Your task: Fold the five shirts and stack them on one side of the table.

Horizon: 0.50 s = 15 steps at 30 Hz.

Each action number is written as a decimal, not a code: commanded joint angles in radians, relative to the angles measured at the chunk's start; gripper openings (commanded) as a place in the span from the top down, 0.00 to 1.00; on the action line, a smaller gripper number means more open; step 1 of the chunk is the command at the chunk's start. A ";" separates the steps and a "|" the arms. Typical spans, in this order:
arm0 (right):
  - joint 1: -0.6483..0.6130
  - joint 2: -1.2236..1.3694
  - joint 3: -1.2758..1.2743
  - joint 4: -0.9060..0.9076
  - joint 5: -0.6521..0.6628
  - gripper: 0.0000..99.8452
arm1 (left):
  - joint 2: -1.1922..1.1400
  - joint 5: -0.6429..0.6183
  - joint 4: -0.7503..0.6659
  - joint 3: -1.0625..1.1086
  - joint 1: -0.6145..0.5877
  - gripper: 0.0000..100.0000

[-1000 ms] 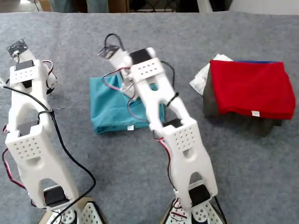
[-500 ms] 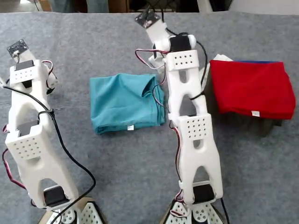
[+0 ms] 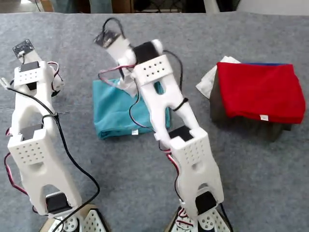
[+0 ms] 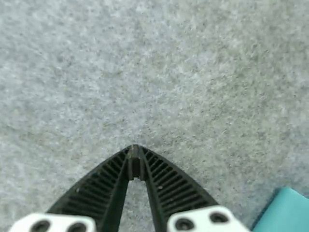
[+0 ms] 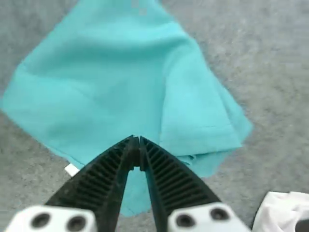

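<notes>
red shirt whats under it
Under the red shirt a dark shirt, a white shirt and a blue edge peek out; the rest of each is covered.

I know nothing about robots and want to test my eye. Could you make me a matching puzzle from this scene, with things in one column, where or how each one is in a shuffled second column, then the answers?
Things
1. teal shirt
2. red shirt
3. left pincer
4. right pincer

Place or state
A. shut, over bare grey table cover
B. on top of the pile at the table's side
C. shut, over the teal shirt
D. folded, lying mid-table apart from the pile

Pairs: 1-D, 2-B, 3-A, 4-C
</notes>
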<state>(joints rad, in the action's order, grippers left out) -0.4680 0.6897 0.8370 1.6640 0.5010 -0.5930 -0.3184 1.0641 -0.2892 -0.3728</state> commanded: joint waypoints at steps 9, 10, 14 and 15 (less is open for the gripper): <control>0.201 0.099 -0.027 -0.259 0.094 0.98 | 0.017 0.008 -0.009 -0.012 0.012 0.97; 0.222 0.128 -0.001 -0.275 0.092 0.98 | 0.017 0.008 -0.009 -0.012 0.012 0.97; 0.287 0.263 0.124 -0.322 0.087 0.98 | 0.017 0.008 -0.009 -0.012 0.010 0.97; 0.296 0.294 0.165 -0.322 0.086 0.98 | 0.017 0.008 -0.009 -0.012 0.013 0.97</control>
<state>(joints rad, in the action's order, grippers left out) -0.2117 0.9398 0.8815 1.3663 0.5854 -0.5930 -0.3184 1.0641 -0.2892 -0.3728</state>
